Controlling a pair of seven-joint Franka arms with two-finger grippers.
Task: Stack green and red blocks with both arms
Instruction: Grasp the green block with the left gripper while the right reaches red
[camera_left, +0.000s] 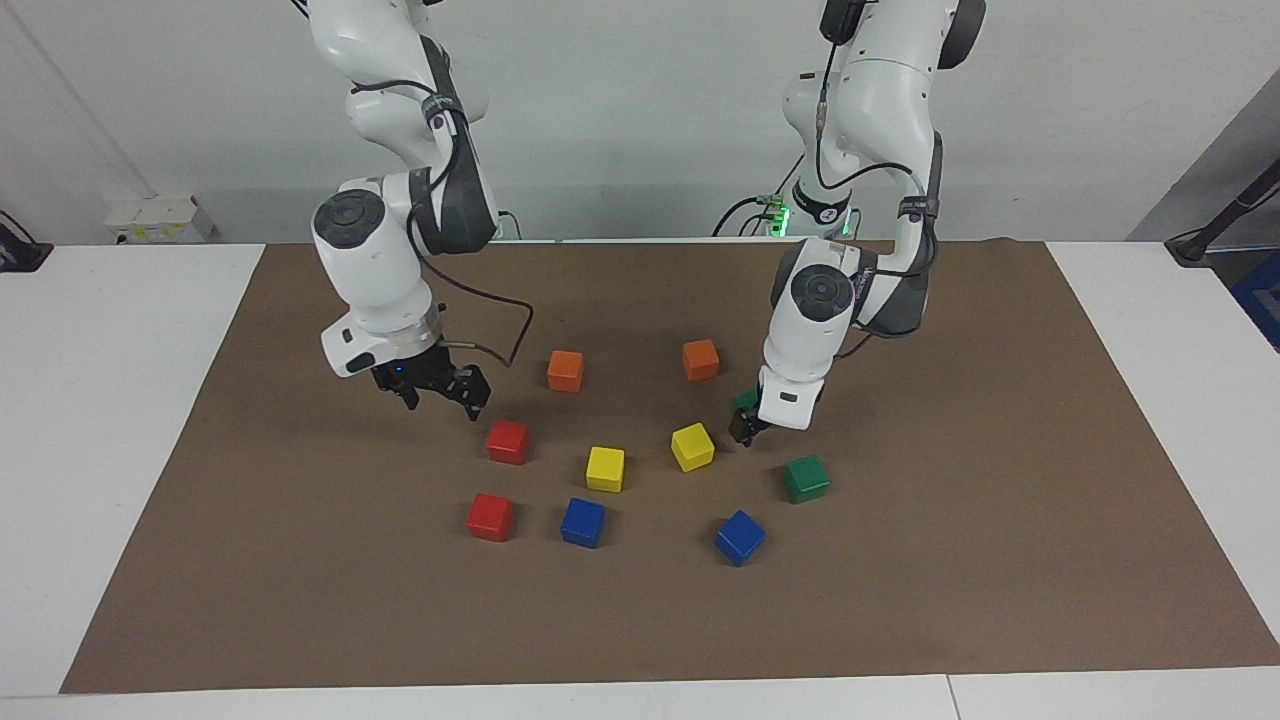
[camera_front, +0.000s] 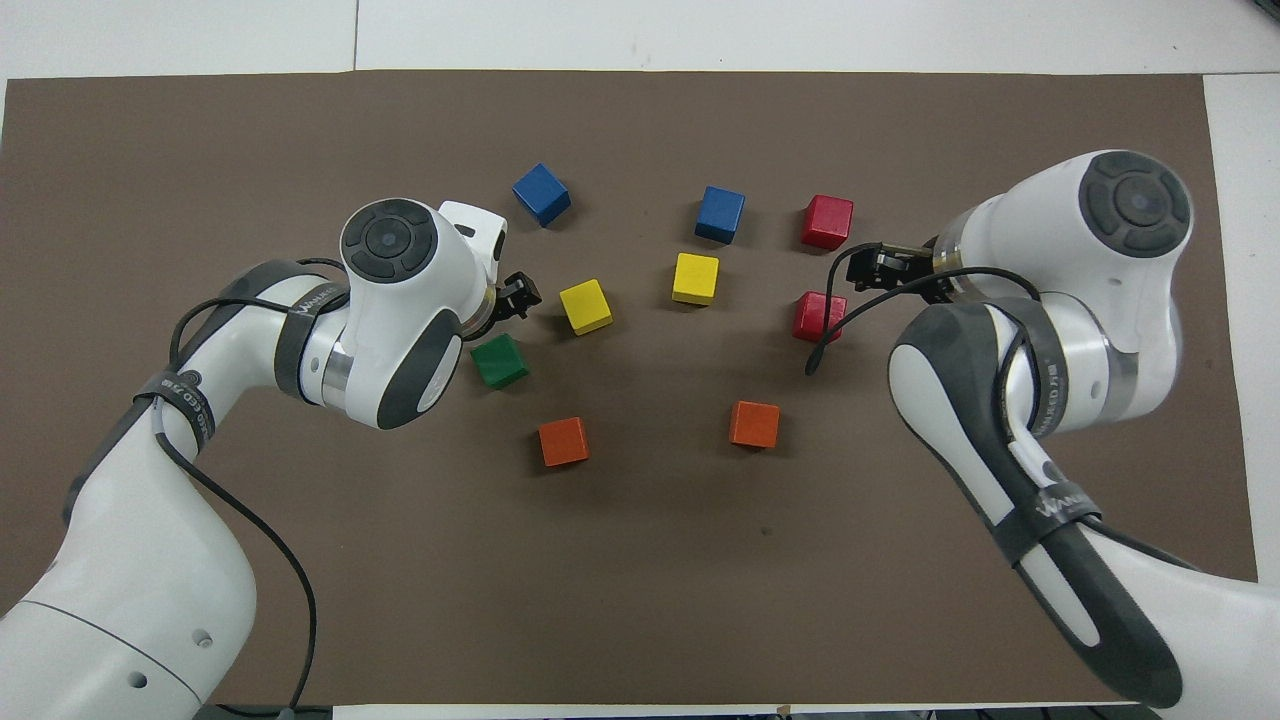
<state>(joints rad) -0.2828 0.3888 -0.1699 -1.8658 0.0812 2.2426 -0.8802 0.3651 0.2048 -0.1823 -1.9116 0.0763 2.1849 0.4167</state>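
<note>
Two red blocks sit on the brown mat toward the right arm's end: one nearer to the robots (camera_left: 508, 441) (camera_front: 820, 316), one farther (camera_left: 490, 516) (camera_front: 827, 221). My right gripper (camera_left: 443, 393) (camera_front: 875, 268) is open and empty, held above the mat beside the nearer red block. One green block (camera_left: 806, 478) sits toward the left arm's end; the left arm hides it in the overhead view. The other green block (camera_left: 745, 400) (camera_front: 499, 361) is half hidden by the left wrist in the facing view. My left gripper (camera_left: 745, 427) (camera_front: 517, 299) is low beside it, between it and a yellow cube.
Two orange cubes (camera_left: 565, 371) (camera_left: 700, 360) lie nearest the robots. Two yellow cubes (camera_left: 605, 468) (camera_left: 692, 446) lie mid-mat. Two blue cubes (camera_left: 583, 522) (camera_left: 739, 537) lie farthest. The brown mat (camera_left: 300, 600) covers a white table.
</note>
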